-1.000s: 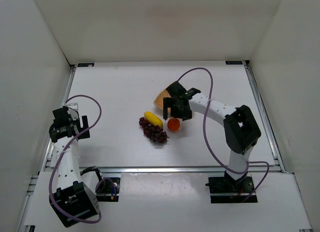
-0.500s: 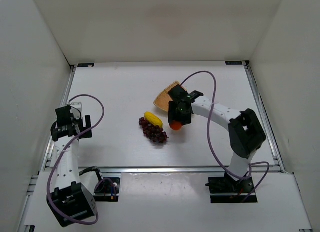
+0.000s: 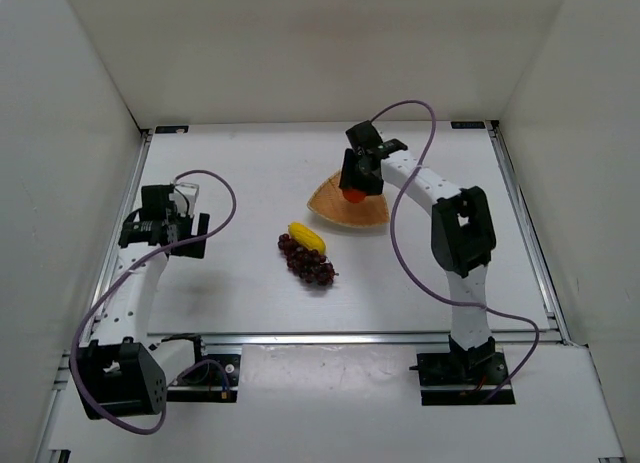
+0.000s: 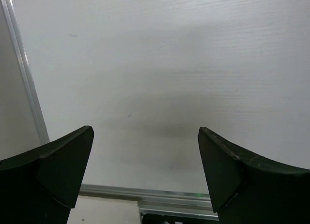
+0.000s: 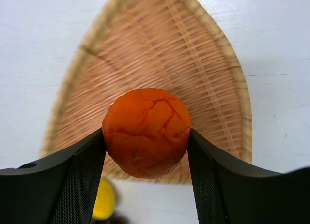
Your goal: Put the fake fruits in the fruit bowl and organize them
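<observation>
**Reader:** What is carrying everything here?

**Legend:** A white table [image 3: 250, 163] is lying beneath both arms, and white walls [image 3: 300, 53] are enclosing it.

**Reader:** What are the arms doing?

**Legend:** The right arm [image 3: 440, 198] is reaching towards the far side, with the right claw [image 3: 353, 187] pointing downward. The left arm [image 3: 135, 293] is stretching along the left edge. The left claw [image 4: 145, 137] is standing wide, gripping nothing and hanging over bare table.

**Reader:** Where is the bowl lying?

**Legend:** The tan woven bowl [image 5: 160, 45] is lying directly beneath the right claw and well apart from the left claw.

**Reader:** And the fruit outside it?

**Legend:** The grape bunch [image 3: 308, 263] is lying on the table between the two claws. It is nearer the right claw and on that claw's base-ward side. The banana [image 3: 306, 236] is lying just beside the bunch, on the edge facing the right claw. In the right wrist view a yellow tip is showing past the bowl's rim, beside one finger [image 5: 77, 185].

**Reader:** What is the right claw holding?

**Legend:** Its fingers are pressing on opposite sides of the orange [image 5: 146, 129], partly closed around it. They are holding it over the bowl's middle. Whether the orange is touching the weave cannot be told.
</observation>
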Robot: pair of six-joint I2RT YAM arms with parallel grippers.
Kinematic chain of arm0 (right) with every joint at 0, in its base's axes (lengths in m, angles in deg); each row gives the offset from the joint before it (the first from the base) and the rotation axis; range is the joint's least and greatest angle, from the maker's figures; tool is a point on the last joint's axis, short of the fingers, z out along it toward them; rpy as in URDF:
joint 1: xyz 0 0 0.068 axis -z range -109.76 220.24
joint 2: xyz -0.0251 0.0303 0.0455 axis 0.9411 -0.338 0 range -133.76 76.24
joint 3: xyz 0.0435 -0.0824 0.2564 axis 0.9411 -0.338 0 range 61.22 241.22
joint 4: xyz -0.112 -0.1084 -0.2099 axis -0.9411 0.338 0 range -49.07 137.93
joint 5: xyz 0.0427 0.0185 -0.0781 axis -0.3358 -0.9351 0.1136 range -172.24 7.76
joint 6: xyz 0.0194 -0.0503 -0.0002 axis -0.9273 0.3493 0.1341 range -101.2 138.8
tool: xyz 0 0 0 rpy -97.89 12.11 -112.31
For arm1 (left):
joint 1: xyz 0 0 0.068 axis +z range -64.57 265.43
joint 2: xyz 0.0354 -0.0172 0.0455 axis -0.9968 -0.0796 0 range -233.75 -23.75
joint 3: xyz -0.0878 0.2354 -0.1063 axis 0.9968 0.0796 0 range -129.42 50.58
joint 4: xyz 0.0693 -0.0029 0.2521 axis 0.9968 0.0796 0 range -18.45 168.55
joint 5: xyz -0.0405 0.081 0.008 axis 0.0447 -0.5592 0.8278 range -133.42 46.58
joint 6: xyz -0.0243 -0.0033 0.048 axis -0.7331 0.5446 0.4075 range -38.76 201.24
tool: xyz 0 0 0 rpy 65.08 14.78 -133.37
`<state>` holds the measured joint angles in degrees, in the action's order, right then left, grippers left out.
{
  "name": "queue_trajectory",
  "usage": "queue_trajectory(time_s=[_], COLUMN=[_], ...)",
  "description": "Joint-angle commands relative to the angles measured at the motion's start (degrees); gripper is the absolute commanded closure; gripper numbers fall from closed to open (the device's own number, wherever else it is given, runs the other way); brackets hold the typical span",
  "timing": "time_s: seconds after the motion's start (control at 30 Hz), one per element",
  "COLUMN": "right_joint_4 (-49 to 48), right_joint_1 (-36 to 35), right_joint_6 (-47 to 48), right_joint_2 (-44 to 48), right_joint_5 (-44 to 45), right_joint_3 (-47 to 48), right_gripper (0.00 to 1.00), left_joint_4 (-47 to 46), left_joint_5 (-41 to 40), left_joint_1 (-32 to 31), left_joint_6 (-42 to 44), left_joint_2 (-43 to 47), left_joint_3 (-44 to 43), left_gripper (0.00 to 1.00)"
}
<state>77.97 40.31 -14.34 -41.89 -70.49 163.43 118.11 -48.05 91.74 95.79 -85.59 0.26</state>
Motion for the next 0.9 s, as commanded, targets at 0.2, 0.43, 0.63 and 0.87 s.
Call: queue_trajectory(time_s=[0.2,0.43,0.63,0.87], right_joint_4=[-2.74,-10.31,-7.17,1.1], right_joint_1=[-2.14,-15.48,-23.85,-27.99], right_joint_6=[8.7,25.66,29.45,28.85], right_joint_2=[2.8,17.74,12.93,1.33], right_joint_5=[-3.85,-7.42,-9.2,-3.23], right_joint_3=[2.39,-17.12,-18.81,-10.3], right_gripper=[0.0,0.0,0.0,0.0], left_joint_4=[0.46,0.98,0.98,0.98], left_joint_5=[-0.75,7.17,4.63,2.43], left_joint_1=[-9.38,-13.07,-13.07,-13.07], left_joint_6=[-0.66,-4.96,-6.11,-6.11], left_joint_2=[-6.79,-13.38,-15.68,-14.36], left_joint_3=[-7.76,-12.33,-13.75,-11.99], left_gripper=[0.0,0.0,0.0,0.0])
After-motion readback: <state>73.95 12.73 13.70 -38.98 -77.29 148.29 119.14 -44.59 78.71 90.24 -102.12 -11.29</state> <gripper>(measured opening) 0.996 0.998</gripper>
